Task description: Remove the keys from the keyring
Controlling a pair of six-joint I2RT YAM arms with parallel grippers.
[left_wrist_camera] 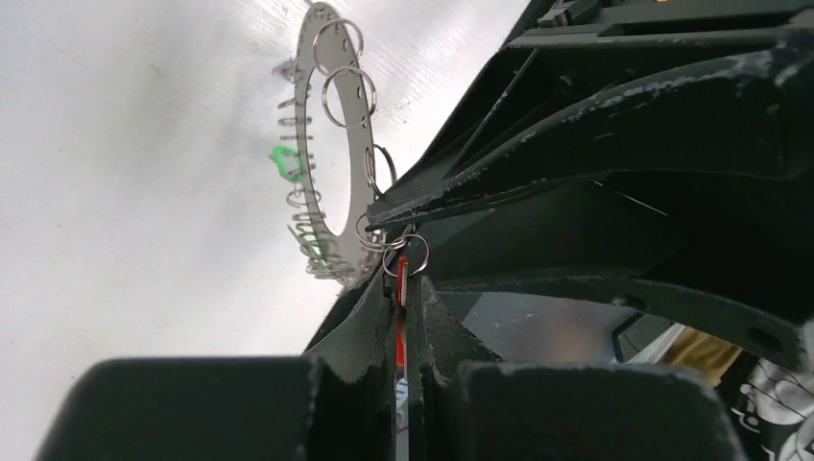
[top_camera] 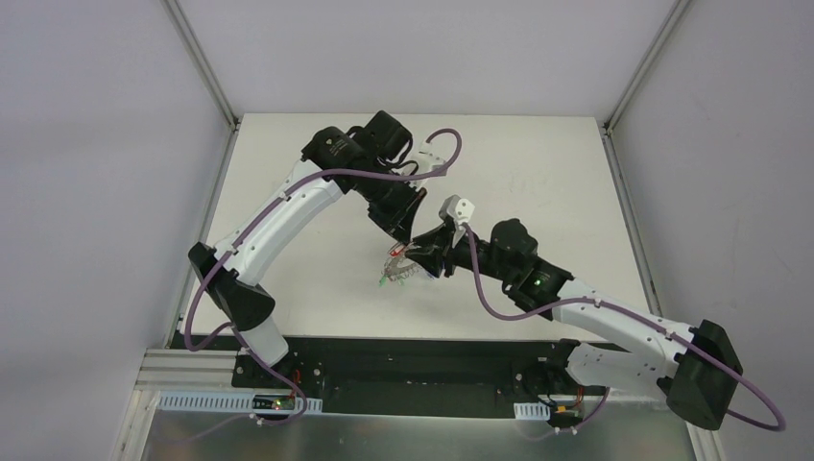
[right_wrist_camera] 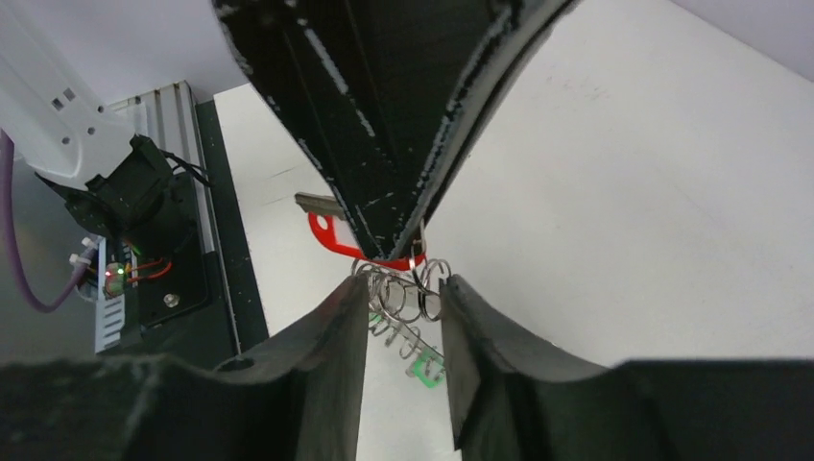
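Note:
The grey keyring (top_camera: 401,272) hangs above the table between both grippers, with small wire loops along its rim. My left gripper (left_wrist_camera: 403,300) is shut on the red key (left_wrist_camera: 401,274), which still hangs from a loop at the ring's edge. In the right wrist view, my right gripper (right_wrist_camera: 405,317) is open around the keyring's rim (right_wrist_camera: 398,293), with the red key (right_wrist_camera: 331,240) just beyond its tips. One green key (left_wrist_camera: 284,161) hangs on the far rim, and it also shows in the right wrist view (right_wrist_camera: 427,370). The blue key shows in the top external view.
The white table (top_camera: 538,192) lies under the ring. The black base rail (top_camera: 413,360) runs along the near edge. The two grippers (top_camera: 415,252) meet tip to tip at mid-table, and purple cables (top_camera: 480,288) loop beside the arms.

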